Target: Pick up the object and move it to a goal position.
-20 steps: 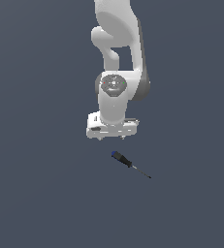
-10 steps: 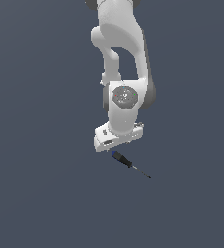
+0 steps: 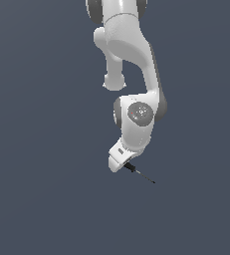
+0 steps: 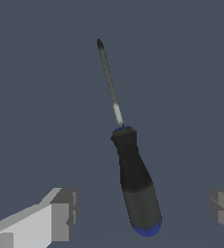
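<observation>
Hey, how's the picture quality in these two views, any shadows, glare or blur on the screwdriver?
Exterior view: flat, even light, no cast shadows on the plain grey ground; the screwdriver is tiny and its thin shaft barely resolves below the hand. Wrist view: coarse and pixelated, but the screwdriver fills the frame, with a pale highlight along the shaft and a soft sheen on the handle; no motion blur.

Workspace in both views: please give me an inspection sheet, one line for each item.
Surface: plain dark grey floor, no marks.
Job's things: screwdriver lying flat, black handle, blue end cap, thin shaft; no goal marker seen.
Clutter: nothing seen.
Grippers: gripper open, low over the handle, fingers on either side, not touching.
Cables: nothing seen.
Surroundings: white arm only, plain background.
</observation>
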Motion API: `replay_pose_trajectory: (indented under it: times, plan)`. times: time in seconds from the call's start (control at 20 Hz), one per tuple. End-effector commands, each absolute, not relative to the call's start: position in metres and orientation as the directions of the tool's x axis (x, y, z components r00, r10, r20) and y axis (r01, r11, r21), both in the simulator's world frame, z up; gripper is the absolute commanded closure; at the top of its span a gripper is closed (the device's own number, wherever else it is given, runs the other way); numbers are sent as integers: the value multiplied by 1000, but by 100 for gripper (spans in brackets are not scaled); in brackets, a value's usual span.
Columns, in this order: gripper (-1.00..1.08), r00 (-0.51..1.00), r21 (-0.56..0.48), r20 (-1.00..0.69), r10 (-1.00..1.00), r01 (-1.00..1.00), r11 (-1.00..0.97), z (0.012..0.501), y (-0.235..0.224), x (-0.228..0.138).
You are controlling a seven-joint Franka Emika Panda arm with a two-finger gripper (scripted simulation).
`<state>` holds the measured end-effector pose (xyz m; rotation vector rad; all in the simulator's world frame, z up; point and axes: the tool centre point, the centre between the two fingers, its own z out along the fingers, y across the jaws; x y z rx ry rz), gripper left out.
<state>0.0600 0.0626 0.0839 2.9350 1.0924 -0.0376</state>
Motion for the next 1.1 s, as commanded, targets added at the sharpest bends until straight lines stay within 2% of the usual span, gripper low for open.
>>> replay_pose_trajectory:
  times: [0.0, 0.5, 1.05]
  plan:
    - [-92, 707, 0, -19, 707, 707, -707, 78, 70, 66]
    - [-92, 580, 0, -2, 814, 814, -580, 65, 88, 79]
    - [-92, 567, 0, -1, 824, 824, -567, 53, 90, 80]
